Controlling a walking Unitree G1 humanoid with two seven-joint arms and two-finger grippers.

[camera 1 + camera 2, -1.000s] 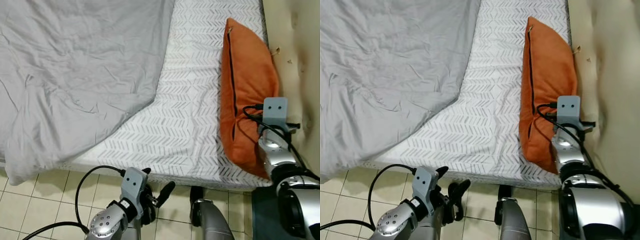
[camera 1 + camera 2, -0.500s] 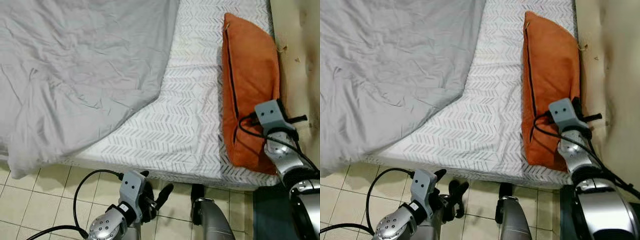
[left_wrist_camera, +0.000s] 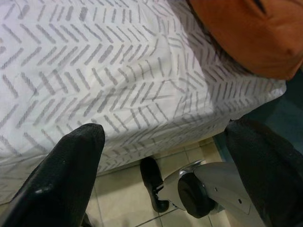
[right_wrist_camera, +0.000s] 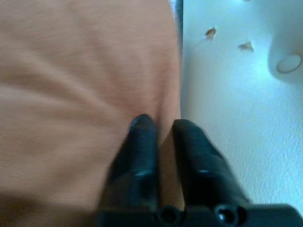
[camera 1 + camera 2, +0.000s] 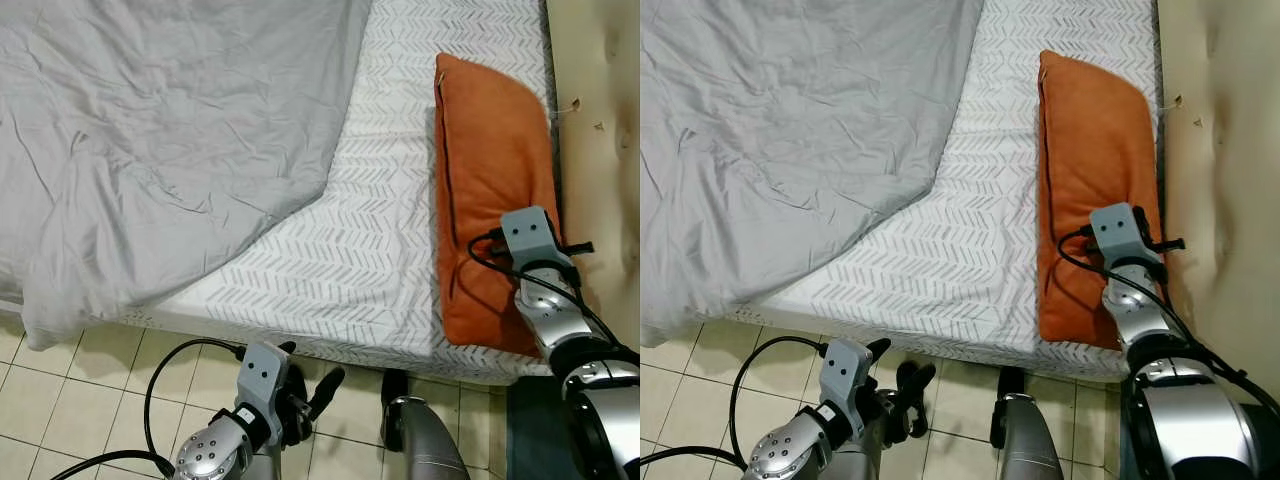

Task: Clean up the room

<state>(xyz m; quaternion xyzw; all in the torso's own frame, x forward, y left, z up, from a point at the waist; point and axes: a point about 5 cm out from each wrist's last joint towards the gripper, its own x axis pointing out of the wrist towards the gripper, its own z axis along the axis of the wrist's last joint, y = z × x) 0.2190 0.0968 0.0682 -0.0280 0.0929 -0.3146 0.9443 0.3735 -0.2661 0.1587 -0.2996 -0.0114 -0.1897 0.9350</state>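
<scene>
One orange cushion (image 5: 490, 190) lies lengthwise along the right edge of the bed (image 5: 380, 250), its far side against the cream padded headboard (image 5: 600, 110). The right hand (image 4: 161, 130) sits at that edge, its fingers nearly together with a thin fold of the orange fabric between them. The cushion looks soft, light and floppy, so I judge it will sag and fold if lifted by one corner. A pinch on the seam or a thick bunch of fabric near the middle of a long side should carry it better. The left hand (image 5: 312, 388) hangs idle below the mattress, over the tiled floor (image 5: 110, 370), fingers spread apart. A rumpled grey duvet (image 5: 160, 140) covers the bed's left part.
</scene>
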